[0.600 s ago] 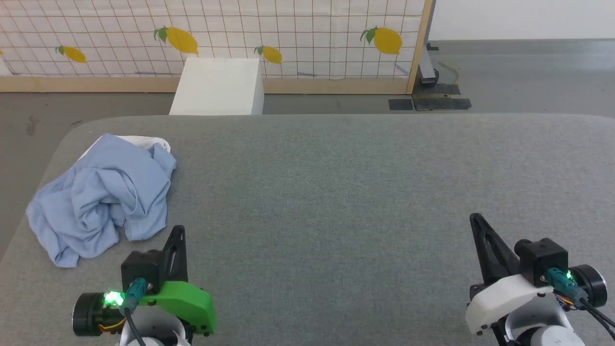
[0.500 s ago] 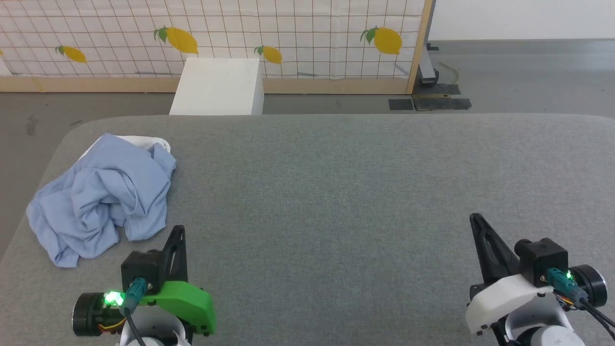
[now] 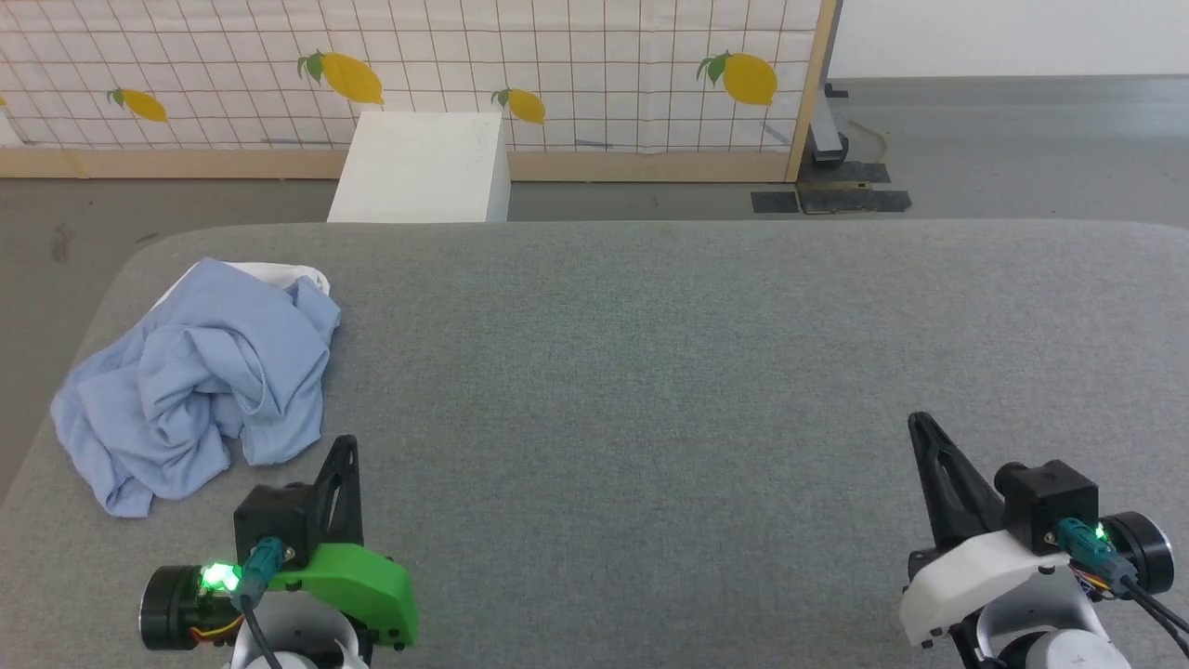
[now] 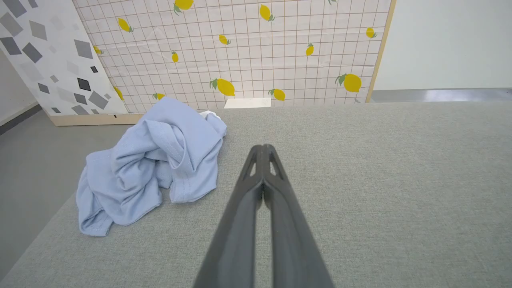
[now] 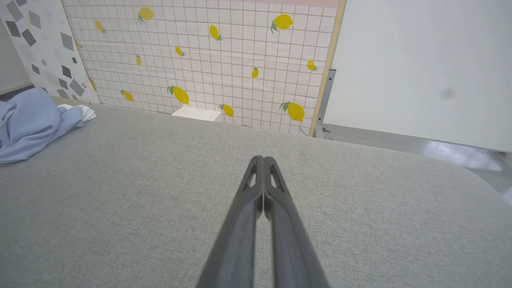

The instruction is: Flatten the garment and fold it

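Tips together, left pincer (image 3: 346,442), right pincer (image 3: 918,421) aim forward.

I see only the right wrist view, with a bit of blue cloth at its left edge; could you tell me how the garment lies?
Observer: The garment lies crumpled in a heap near the left edge of the table, nothing spread flat.
Operator: Thanks, and where is the left gripper?
Observer: The left gripper is shut, beside the heap's near right corner, not touching it.
Operator: Is any hem exposed?
Observer: Yes, a stitched hem lies on the table, facing that gripper.
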`<state>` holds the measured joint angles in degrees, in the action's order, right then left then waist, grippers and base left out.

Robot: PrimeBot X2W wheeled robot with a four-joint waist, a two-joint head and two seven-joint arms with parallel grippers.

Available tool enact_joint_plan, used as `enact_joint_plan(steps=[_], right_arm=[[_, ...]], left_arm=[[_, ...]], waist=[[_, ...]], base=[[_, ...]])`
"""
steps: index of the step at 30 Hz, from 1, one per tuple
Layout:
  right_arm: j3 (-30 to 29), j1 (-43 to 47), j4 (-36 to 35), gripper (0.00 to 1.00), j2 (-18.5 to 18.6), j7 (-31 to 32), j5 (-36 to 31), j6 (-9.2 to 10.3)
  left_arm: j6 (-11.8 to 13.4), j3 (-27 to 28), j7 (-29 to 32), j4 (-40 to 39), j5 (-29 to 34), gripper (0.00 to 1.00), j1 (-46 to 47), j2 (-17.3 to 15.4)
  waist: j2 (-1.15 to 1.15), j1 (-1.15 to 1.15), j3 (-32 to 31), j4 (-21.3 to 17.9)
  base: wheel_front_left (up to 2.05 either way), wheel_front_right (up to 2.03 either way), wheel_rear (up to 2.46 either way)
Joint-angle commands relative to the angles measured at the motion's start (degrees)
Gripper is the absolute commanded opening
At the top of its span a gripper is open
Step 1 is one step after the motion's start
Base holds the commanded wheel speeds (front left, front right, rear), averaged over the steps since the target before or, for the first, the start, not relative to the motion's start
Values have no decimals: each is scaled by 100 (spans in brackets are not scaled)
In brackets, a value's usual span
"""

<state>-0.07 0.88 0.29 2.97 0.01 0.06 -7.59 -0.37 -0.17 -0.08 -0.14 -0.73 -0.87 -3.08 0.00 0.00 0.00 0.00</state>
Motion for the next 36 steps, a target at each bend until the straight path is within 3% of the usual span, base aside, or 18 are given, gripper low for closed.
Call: enact_joint_plan(steps=[1,4,5,36], right_arm=[[7,-88,-29,0,-10,-1,-6,10],[7,-88,-29,0,-10,-1,-6,10],[-3,1,1,100,0,-3,4,0],[-364,-35,160,100,-1,-312,429,2]], left_arm=[[37,17,8,14,73,0,87,21],[37,17,8,14,73,0,87,21],[-1,-3,-3,-1,-5,100,-2,0],[-20,-58,-309,-133,-250,100,-119,3]], waist=[[0,0,0,0],[0,0,0,0],[0,0,0,0],[0,0,-13,-22]], base=[[0,0,0],[0,0,0],[0,0,0],[0,0,0]])
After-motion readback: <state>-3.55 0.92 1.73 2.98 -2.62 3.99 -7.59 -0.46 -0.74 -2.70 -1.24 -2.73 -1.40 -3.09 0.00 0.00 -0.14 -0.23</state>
